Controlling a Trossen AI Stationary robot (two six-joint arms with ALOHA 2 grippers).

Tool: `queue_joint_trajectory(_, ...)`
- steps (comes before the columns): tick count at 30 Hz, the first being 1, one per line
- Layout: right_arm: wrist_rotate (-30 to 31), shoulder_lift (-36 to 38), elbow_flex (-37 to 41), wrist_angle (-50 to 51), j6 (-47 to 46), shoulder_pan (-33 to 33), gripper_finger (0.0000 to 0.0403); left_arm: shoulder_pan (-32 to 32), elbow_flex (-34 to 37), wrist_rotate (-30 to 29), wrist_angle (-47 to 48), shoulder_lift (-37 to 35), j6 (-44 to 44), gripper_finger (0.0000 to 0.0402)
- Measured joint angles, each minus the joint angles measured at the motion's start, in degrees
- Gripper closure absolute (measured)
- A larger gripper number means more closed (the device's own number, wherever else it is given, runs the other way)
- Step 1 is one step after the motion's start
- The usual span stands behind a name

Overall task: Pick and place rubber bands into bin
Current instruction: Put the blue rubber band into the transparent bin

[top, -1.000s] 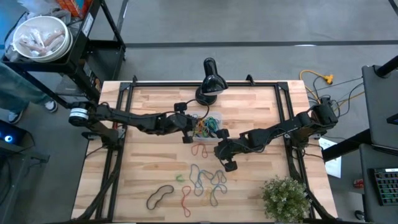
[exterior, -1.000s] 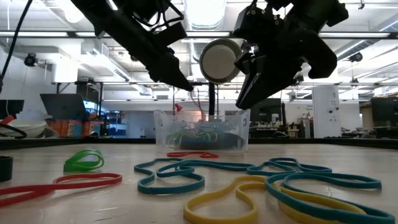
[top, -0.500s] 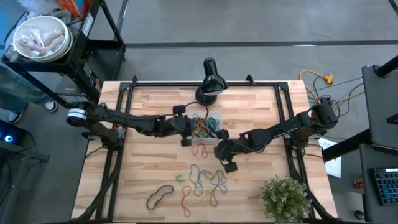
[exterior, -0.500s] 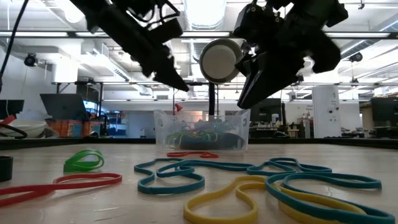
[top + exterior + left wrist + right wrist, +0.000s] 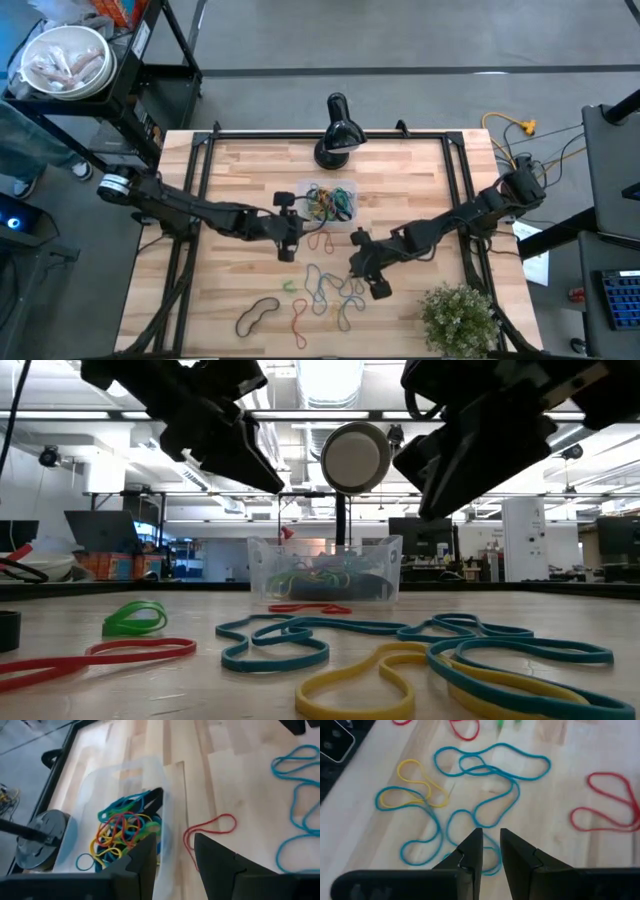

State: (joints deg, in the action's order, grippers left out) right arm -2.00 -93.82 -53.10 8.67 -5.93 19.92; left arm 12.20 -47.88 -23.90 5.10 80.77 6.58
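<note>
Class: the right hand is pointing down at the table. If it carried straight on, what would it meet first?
Probably the tangle of blue rubber bands lying just ahead of the right hand; depth is uncertain.

Robotics lab: monitors (image 5: 105, 532), ceiling strip lights (image 5: 330, 415).

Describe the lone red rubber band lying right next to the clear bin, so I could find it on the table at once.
Start at the black lamp at the table's far edge and come forward to the clear bin full of coloured bands. Just in front of the bin, on bare wood, lies the red rubber band. It lies alone, apart from the blue and yellow tangle nearer the front.
</note>
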Motion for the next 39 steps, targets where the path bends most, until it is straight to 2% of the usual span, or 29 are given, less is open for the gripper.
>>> queue_joint_trajectory(5,0.48,0.0,1.15,0.13,-5.56,0.37,0.0343,0.22,1.4,-0.38,0.07,-0.33,0.22,0.0285)
queue_joint_trajectory(11,1.6,-2.95,2.38,0.09,-10.22,0.16,0.0319,0.18,2.05,-0.61,0.32,-0.35,0.3,0.0285)
queue_joint_trajectory(17,1.95,-8.41,2.03,-0.08,-10.66,0.16,0.0291,0.18,2.08,-0.66,0.49,-0.35,0.34,0.0285)
queue_joint_trajectory(27,1.77,-10.05,1.05,-0.25,-10.66,0.17,0.0269,0.18,2.08,-1.51,0.39,-0.35,0.34,0.0285)
queue_joint_trajectory(32,1.83,-10.08,1.05,-0.05,-11.23,0.17,0.0293,0.18,2.06,-2.12,0.46,-0.35,0.34,0.0285)
queue_joint_trajectory(39,2.34,-10.12,1.05,0.27,-10.77,0.12,0.038,0.18,2.17,-2.13,0.49,-0.35,0.36,0.0285)
